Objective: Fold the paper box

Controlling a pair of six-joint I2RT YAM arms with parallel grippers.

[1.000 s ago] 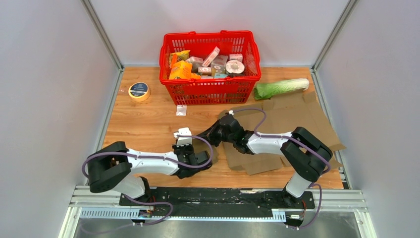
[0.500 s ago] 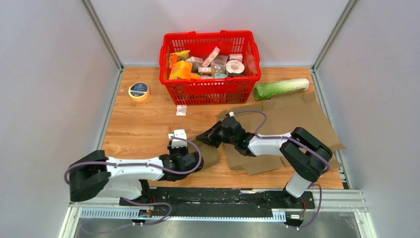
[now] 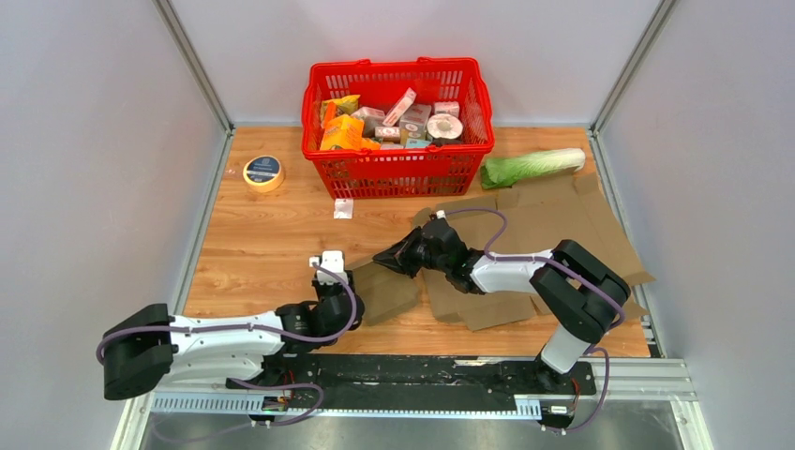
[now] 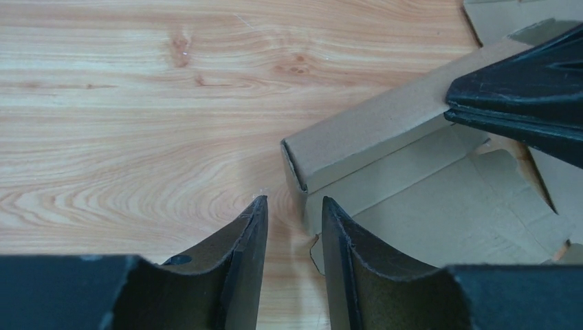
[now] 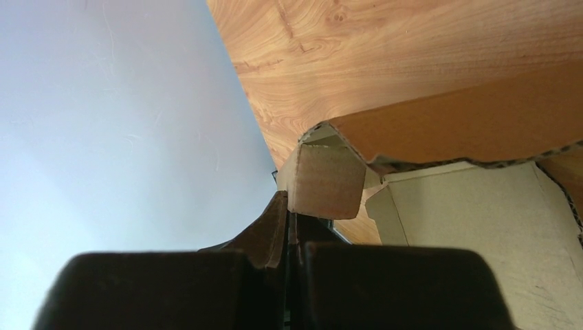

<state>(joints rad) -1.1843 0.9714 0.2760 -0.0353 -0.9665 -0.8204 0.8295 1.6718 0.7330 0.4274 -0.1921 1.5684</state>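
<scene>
The paper box (image 3: 553,225) is a brown cardboard sheet lying mostly flat on the right half of the wooden table. Its left end (image 4: 371,130) is folded up into a low wall. My right gripper (image 3: 382,257) is shut on that raised wall; in the left wrist view it shows as black fingers (image 4: 522,103) at the wall's right end. The right wrist view has a small cardboard flap (image 5: 326,180) standing right at the shut right gripper (image 5: 289,206). My left gripper (image 4: 294,203) is open and holds nothing, just short of the wall's near corner, low over the table (image 3: 349,279).
A red basket (image 3: 398,67) full of groceries stands at the back centre. A green leafy vegetable (image 3: 532,166) lies to its right, touching the cardboard's far edge. A yellow tape roll (image 3: 263,172) sits at the back left, a small white scrap (image 3: 343,208) before the basket.
My left gripper has opened and stayed close by the box's left end. The right gripper has stayed shut on the raised wall.
</scene>
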